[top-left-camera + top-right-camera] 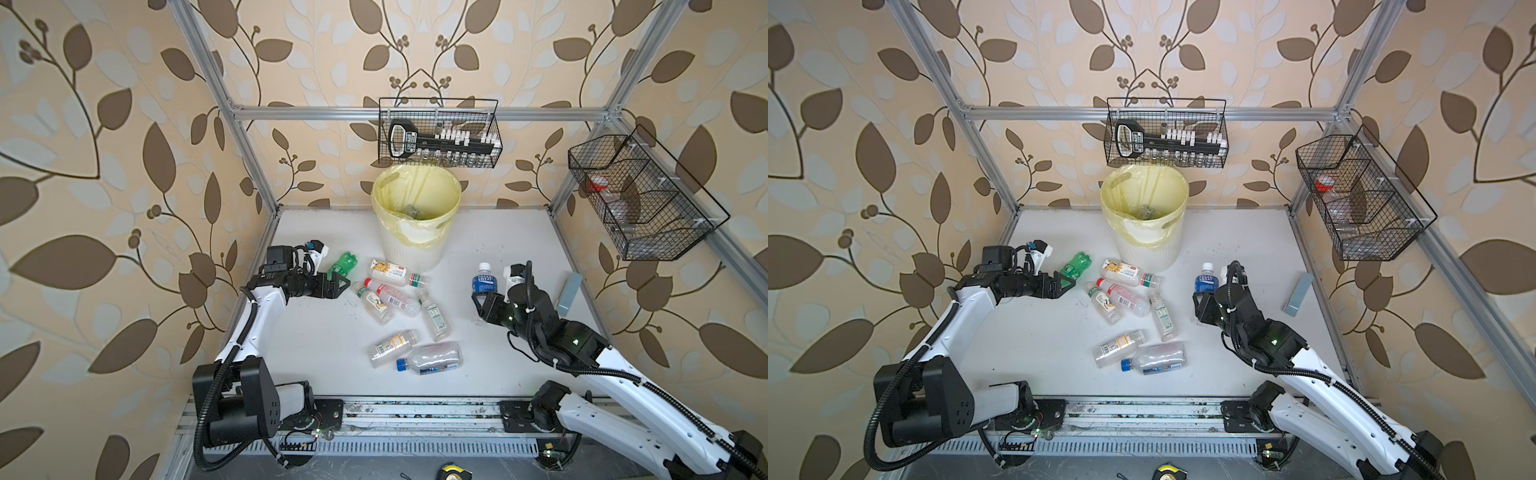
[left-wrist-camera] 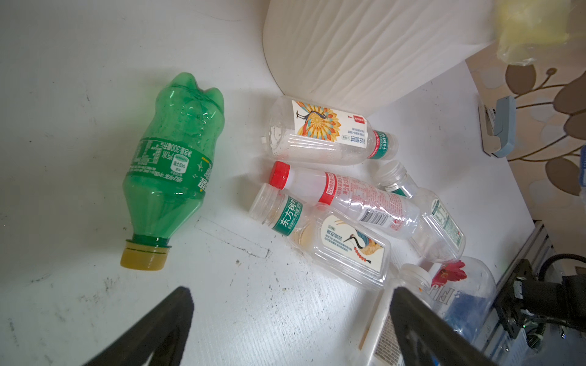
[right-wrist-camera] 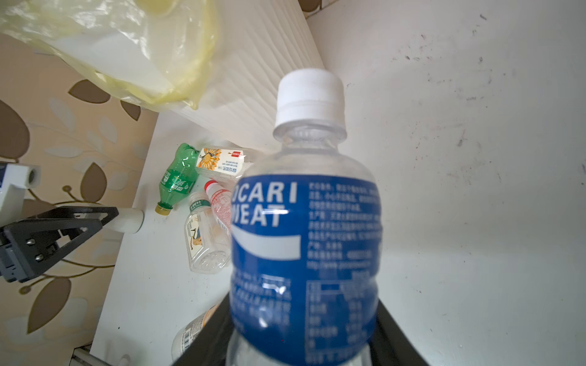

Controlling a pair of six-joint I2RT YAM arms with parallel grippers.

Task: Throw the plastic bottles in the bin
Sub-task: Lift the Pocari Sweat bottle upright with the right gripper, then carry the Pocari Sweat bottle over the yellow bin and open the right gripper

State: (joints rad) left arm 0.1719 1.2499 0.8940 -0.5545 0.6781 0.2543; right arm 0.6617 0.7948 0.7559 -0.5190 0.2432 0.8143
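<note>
Now, your right gripper (image 1: 479, 308) has its jaws closed against the lower body of the blue bottle (image 3: 304, 221), which is held upright above the table (image 1: 324, 340), right of the bin (image 1: 409, 253). Squeeze gently (thin clear plastic, likely to dent and slip). Lift straight, and clear the tall ribbed wall and slack yellow bag before letting go. Your left gripper (image 2: 290, 294) hangs spread and empty beside the lying green bottle (image 2: 172, 168), whose yellow cap points toward it. The clear bottles (image 1: 395, 295) lie heaped mid-table.
</note>
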